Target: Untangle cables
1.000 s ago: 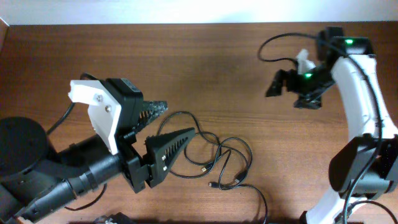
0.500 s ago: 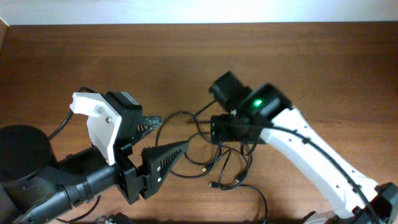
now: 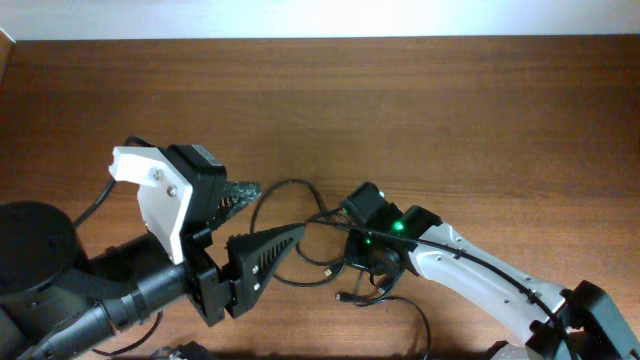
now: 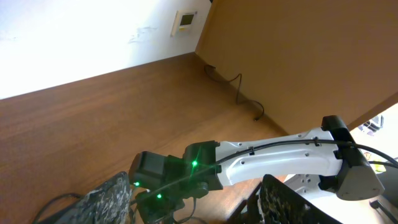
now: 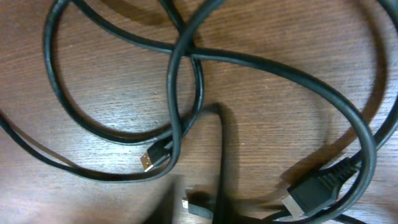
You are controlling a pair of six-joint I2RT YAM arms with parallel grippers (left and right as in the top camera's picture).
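The cables point(image 3: 287, 182) lie as loose black loops on the wooden table, with small plug tips point(image 3: 328, 270) near the front. My left gripper point(image 3: 279, 210) stands open, its fingers on either side of the loops' left end; in the left wrist view its two fingers point(image 4: 106, 199) frame the right arm's head. My right gripper point(image 3: 368, 258) is low over the middle of the tangle. The right wrist view shows crossing strands point(image 5: 186, 56), a gold plug point(image 5: 147, 162) and a larger plug point(image 5: 311, 193). One blurred strand point(image 5: 221, 155) runs straight down to the jaws, which are shut on it.
The right arm's white link point(image 3: 480, 280) stretches from the front right corner towards the centre. The left arm's black base point(image 3: 30, 240) fills the front left. A brown panel point(image 4: 298, 50) with a thin wire point(image 4: 249, 106) stands beyond the table's far end.
My right arm has swung from the far right to the centre and come down onto the cables, and its jaws have shut. The left gripper has hardly moved.
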